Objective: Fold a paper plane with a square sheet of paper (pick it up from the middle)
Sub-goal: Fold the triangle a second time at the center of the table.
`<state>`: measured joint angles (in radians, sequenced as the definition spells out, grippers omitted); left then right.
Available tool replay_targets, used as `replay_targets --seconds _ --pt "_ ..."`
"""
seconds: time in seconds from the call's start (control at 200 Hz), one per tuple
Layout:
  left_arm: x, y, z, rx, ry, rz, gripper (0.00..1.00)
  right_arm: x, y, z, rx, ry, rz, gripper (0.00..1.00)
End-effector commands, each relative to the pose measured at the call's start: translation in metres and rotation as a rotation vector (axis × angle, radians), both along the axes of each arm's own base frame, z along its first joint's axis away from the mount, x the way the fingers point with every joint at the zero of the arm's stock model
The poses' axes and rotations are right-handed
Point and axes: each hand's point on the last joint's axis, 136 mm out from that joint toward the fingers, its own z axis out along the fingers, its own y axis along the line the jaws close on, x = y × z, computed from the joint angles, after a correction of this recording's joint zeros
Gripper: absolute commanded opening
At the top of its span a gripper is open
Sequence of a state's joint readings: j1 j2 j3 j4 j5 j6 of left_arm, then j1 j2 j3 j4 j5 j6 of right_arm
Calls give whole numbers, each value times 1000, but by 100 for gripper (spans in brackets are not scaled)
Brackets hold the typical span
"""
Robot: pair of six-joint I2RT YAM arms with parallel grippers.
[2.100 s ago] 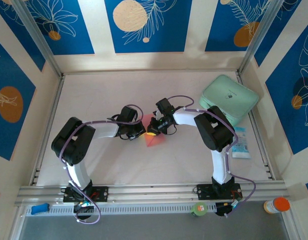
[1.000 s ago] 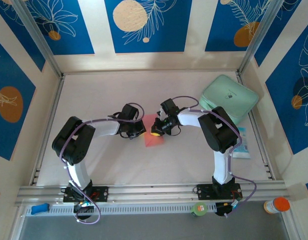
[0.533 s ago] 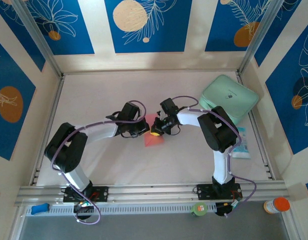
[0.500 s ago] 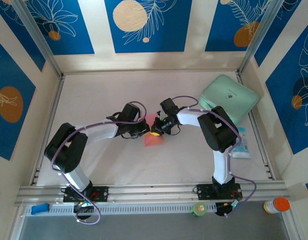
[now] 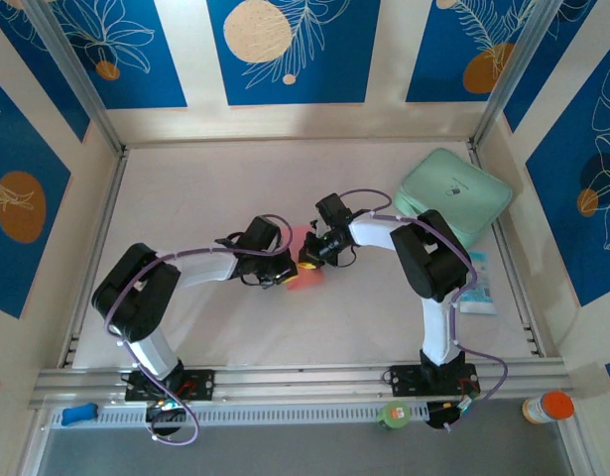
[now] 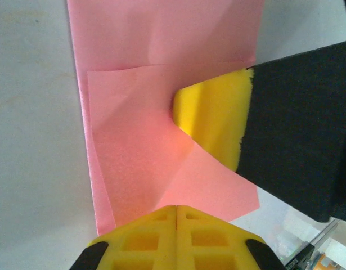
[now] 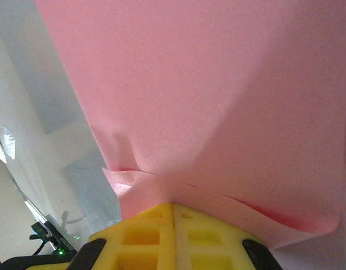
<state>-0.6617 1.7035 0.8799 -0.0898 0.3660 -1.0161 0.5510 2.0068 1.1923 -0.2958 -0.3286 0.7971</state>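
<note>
The square sheet of paper (image 5: 305, 279) is salmon pink and partly folded, lying flat mid-table between both arms. In the left wrist view the paper (image 6: 133, 140) shows a folded flap and diagonal creases. My left gripper (image 6: 176, 209) is shut, its yellow tips together and resting on the paper's near edge (image 5: 284, 272). My right gripper (image 5: 309, 260) is shut too, and its yellow pad (image 6: 215, 121) presses on the flap from the opposite side. In the right wrist view the paper (image 7: 218, 84) lies in layers right at the closed tips of that gripper (image 7: 173, 207).
A mint-green rounded pad (image 5: 453, 194) lies at the back right, with a small blue-and-white packet (image 5: 476, 283) beside the right arm. An orange-capped bottle (image 5: 550, 407) stands outside the front rail. Aluminium rails (image 5: 285, 381) and walls bound the table.
My left gripper has slid right and nearer, onto the pink paper's left part. The right gripper has barely moved and stays on the paper. Both stay shut.
</note>
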Motion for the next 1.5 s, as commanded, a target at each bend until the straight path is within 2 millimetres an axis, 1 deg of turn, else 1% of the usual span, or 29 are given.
replay_targets --seconds 0.0,0.375,0.805,0.96,1.02,1.076,1.201,1.296,1.381,1.496 --pt "-11 -1 -13 10 38 -22 5 -23 -39 -56 -223 120 -49 0" --pt "-18 12 -29 71 56 -15 5 -23 -40 -58 -234 128 -49 0" --pt "-21 17 -39 104 69 -14 4 -24 -41 -59 -235 131 -48 0" --pt "-25 24 -43 134 81 -14 3 -23 -39 -57 -223 123 -39 0" --pt "-27 26 -45 146 86 -14 2 -19 -36 -51 -194 108 -35 0" --pt "-29 28 -46 154 92 -16 2 -13 -30 -39 -141 80 -25 0" --pt "-32 31 -49 162 104 -15 2 5 -14 5 -20 -50 21 0" --pt "-33 31 -49 163 107 -13 2 6 -5 30 33 -124 67 1" --pt "-33 31 -50 163 106 -13 2 -1 3 35 45 -147 107 1" --pt "-32 30 -49 159 104 -14 2 -14 4 22 15 -120 125 1"
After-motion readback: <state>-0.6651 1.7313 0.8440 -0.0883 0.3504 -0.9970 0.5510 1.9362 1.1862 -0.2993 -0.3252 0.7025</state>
